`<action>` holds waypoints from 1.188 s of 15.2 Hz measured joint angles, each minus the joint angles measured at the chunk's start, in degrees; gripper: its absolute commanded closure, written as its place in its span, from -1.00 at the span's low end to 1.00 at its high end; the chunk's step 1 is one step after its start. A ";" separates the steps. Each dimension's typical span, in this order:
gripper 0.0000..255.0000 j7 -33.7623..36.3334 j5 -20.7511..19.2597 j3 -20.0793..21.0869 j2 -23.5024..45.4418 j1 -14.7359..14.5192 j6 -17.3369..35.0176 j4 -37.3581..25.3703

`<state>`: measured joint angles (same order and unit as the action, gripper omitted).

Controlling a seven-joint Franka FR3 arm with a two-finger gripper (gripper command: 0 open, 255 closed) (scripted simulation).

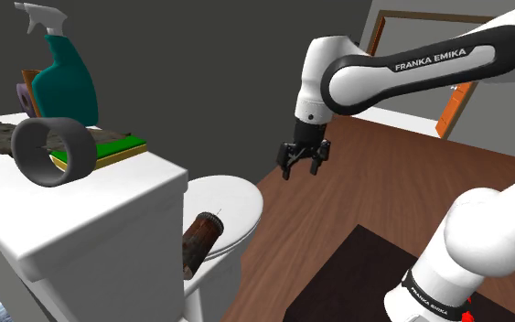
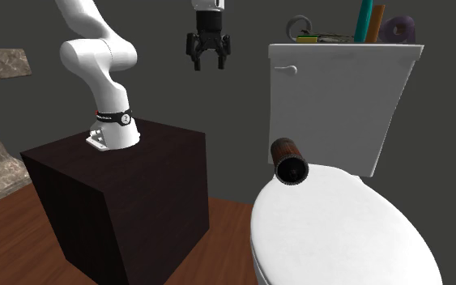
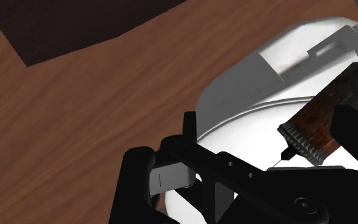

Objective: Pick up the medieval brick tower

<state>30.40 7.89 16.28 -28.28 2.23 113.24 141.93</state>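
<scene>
The brick tower (image 1: 200, 241) lies on its side on the white toilet lid (image 1: 235, 194). It is at the back of the lid, close to the tank (image 2: 339, 97). It is brown and round like a tube.

The jaws are spread apart and hold nothing. They hang up in the air, off to one side of the lid and well above it, over the wood floor (image 1: 356, 197). They point down. So the tower is lower than the jaws and off to their side, toward the lid. The two are well apart.

The long way of the tower (image 2: 289, 162) runs from the back of the lid to its front. The end with the little teeth (image 3: 301, 141) and the thin pin points to the front of the lid. The other end points back to the tank.

I think the jaws must go across to the lid, then down. It looks best to pinch the tower across its round sides, not from end to end.
</scene>
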 measured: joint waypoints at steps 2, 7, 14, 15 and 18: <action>-1.00 3.61 0.20 1.78 4.02 0.58 4.14 -0.26; -1.00 12.90 -1.39 5.47 14.95 2.44 13.56 -2.59; -1.00 27.55 -8.99 7.25 32.09 3.94 23.87 -9.70; -1.00 29.66 -10.09 7.09 34.04 3.75 25.10 -10.43; -1.00 36.17 -14.07 5.82 41.28 2.51 27.78 -15.01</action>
<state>66.56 -6.18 22.09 13.00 4.73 141.02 126.91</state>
